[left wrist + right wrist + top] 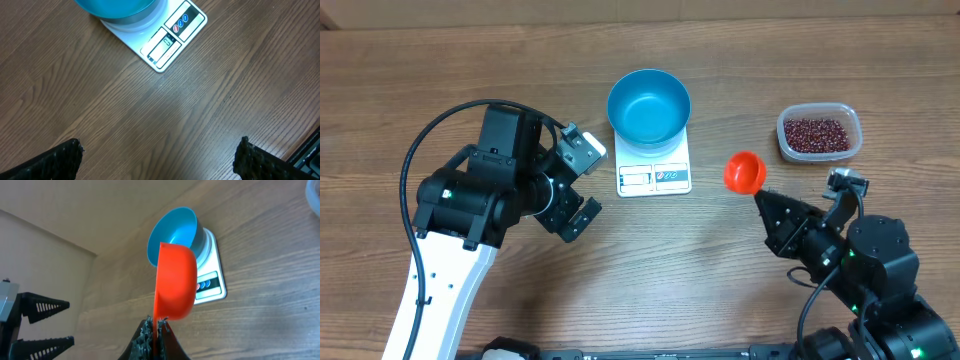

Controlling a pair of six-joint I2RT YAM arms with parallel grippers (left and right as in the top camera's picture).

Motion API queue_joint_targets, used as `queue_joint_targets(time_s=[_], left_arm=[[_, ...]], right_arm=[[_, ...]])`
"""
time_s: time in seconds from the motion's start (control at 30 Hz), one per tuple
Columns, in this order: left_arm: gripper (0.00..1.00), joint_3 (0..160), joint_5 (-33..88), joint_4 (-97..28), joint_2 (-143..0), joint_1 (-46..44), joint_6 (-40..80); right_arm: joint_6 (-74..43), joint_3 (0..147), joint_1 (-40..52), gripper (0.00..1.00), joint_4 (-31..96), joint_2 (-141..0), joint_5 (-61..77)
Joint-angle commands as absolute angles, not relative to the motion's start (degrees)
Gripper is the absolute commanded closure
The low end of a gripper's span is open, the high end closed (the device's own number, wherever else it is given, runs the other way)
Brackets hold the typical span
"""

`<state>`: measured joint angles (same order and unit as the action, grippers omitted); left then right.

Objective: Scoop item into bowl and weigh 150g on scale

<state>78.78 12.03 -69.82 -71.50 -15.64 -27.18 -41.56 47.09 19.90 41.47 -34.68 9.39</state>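
The beans (817,132) lie in a heap inside the clear tub (783,140), on the right side of the table (700,270). No beans show in the blue bowl (649,107), which sits on the white scale (655,178) in the middle. The little red scoop (744,171) is up in the air between the scale and the tub. It is near the tub but not touching it, and no beans show in it. The right gripper (760,195) is pinched tight on the scoop's handle. The left gripper (588,183) has its fingers wide apart and holds nothing. It hangs just beside the scale, on the left. I think the job is at its start, with the first scoop of beans not yet taken. Next the scoop needs to go over to the tub and dip its open side into the heap. Then it should come up level so no beans roll off, and tip over the bowl. The number on the scale is too small to read.
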Motion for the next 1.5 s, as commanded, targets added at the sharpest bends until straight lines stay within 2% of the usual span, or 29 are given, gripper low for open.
queue_joint_targets(time_s=[0.0, 0.6, 0.97, 1.47], left_arm=[[0.00, 78.37, 13.15, -69.67, -71.68, -15.38, -26.57], [0.00, 78.37, 13.15, -69.67, -71.68, -15.38, -26.57], [0.00, 78.37, 13.15, -69.67, -71.68, -15.38, -26.57], [0.00, 78.37, 13.15, -69.67, -71.68, -15.38, -26.57]], right_arm=[[-42.22, 48.34, 19.64, 0.96, 41.82, -34.37, 10.44], [-41.74, 48.34, 19.64, 0.96, 47.51, -34.37, 11.22], [-41.58, 46.41, 19.64, 0.96, 51.16, -34.76, -2.81], [-47.13, 46.41, 19.64, 0.96, 49.71, -39.38, 1.87]])
